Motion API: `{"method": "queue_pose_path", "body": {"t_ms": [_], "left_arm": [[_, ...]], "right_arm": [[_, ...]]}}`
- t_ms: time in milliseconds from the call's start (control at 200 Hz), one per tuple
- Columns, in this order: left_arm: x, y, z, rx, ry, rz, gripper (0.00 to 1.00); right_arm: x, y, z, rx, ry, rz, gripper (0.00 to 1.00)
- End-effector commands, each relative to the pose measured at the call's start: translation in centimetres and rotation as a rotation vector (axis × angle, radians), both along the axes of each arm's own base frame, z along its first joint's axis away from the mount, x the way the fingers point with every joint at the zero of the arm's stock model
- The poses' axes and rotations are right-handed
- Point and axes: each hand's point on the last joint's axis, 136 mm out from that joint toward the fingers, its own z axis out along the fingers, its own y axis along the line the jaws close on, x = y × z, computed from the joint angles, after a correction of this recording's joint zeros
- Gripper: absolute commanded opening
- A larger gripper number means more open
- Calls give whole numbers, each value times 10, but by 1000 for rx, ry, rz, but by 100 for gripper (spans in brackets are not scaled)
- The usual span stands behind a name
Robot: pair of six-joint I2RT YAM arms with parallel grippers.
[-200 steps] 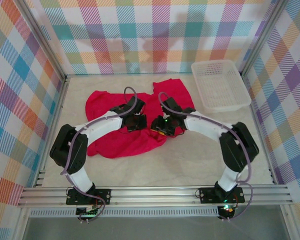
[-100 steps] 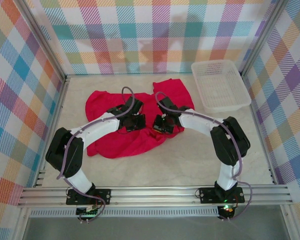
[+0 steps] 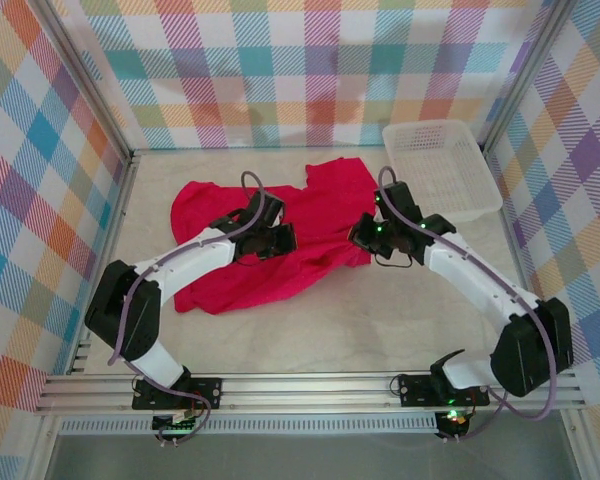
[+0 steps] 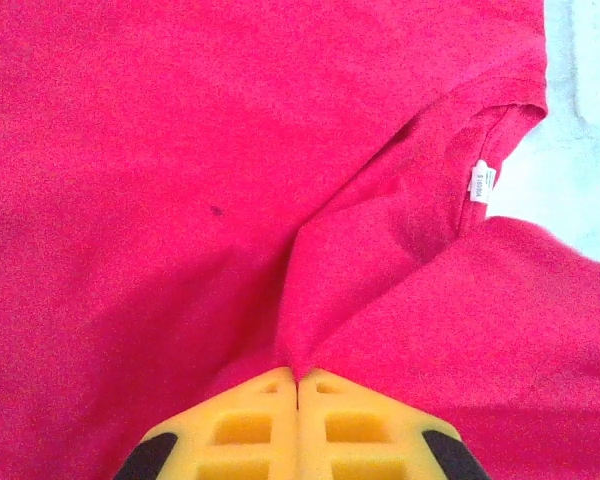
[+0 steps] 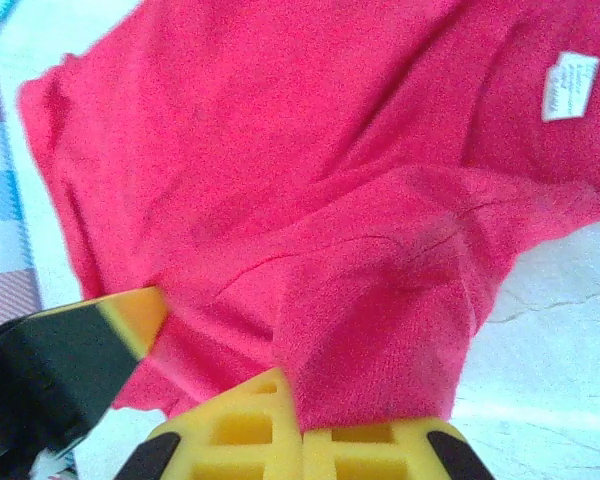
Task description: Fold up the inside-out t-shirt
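Swung right toward basket (image 3: pixel 442 128), right end effector (image 3: pixel 363 234) grips t-shirt (image 3: pixel 220 270) edge; left end effector (image 3: pixel 280 238) pinches a fold; bare table (image 3: pixel 380 320) nearside.

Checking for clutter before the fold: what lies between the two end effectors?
The red t-shirt itself: its fabric spans the stretch from the left end effector to the right end effector, as the top external view shows.

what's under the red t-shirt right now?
Pale table shows around the t-shirt, which lies crumpled on it. The left gripper and right gripper each pinch a fold from above. Anything beneath the cloth is covered, so I cannot tell.
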Motion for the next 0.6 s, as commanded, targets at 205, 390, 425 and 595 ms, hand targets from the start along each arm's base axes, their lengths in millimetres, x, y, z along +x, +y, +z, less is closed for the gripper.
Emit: {"method": "queue_pose_path", "body": {"t_ms": [205, 390, 425, 595], "left_arm": [[-15, 12, -15, 164, -5, -29, 20], [-44, -27, -4, 124, -137, -257, 52], [-48, -33, -2, 104, -163, -287, 53], [-52, -49, -15, 105, -200, -355, 55]], "right_arm": [[12, 32, -39, 98, 116, 77, 0], [16, 36, -29, 116, 99, 80, 0], [16, 36, -27, 118, 98, 81, 0], [16, 38, -24, 127, 98, 83, 0]]}}
